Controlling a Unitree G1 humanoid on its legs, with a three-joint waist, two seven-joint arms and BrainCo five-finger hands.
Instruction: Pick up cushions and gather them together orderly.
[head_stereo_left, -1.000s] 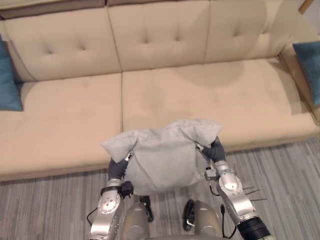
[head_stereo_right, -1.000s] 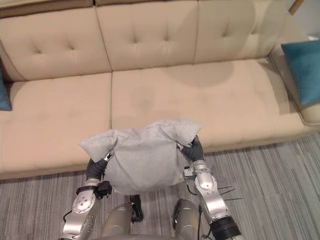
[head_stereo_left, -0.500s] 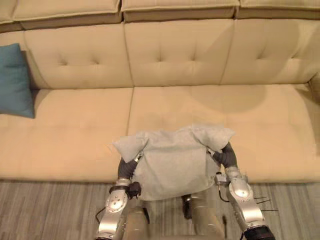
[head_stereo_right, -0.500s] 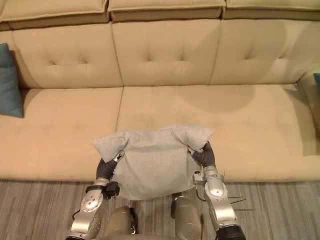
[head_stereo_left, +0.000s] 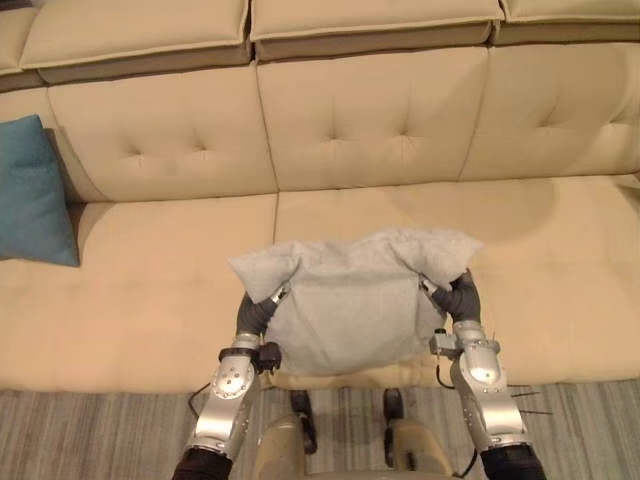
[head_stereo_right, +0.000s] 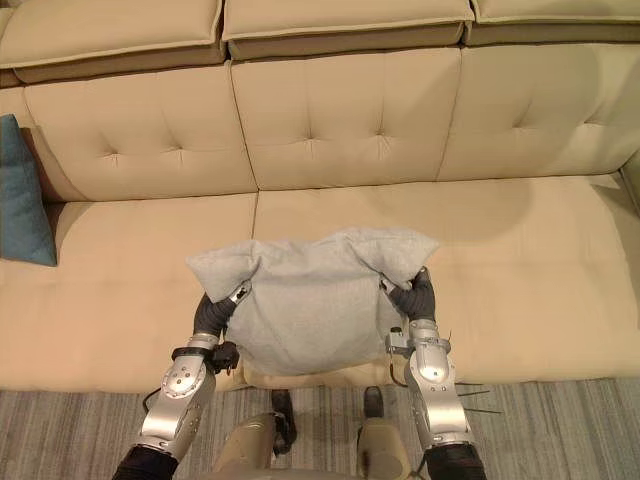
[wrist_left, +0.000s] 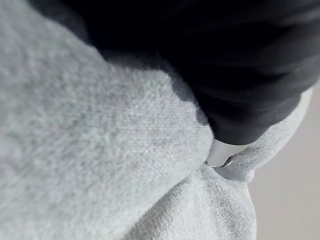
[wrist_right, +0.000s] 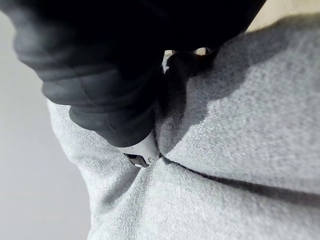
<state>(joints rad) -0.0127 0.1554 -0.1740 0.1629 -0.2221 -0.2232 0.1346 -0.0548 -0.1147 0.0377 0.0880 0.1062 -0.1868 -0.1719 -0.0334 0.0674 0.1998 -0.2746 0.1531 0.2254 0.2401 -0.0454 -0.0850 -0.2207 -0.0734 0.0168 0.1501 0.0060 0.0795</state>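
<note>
Grey cushion (head_stereo_left: 345, 305) lengthwise along sofa (head_stereo_left: 150, 290) front

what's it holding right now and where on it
The grey cushion, carried between both hands: the left hand at its left side, the right hand at its right side.

The grey cushion (head_stereo_left: 345, 300) hides only the fingertips of our left hand (head_stereo_left: 255, 315) and right hand (head_stereo_left: 462, 298); far left of it, the teal cushion (head_stereo_right: 22, 195) is cropped.

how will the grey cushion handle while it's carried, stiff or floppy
Probably floppy: the grey cushion sags between the left hand and right hand, its corners drooping over them. Likely light, being held at two sides alone. Its coarse weave looks unlikely to slip.
</note>
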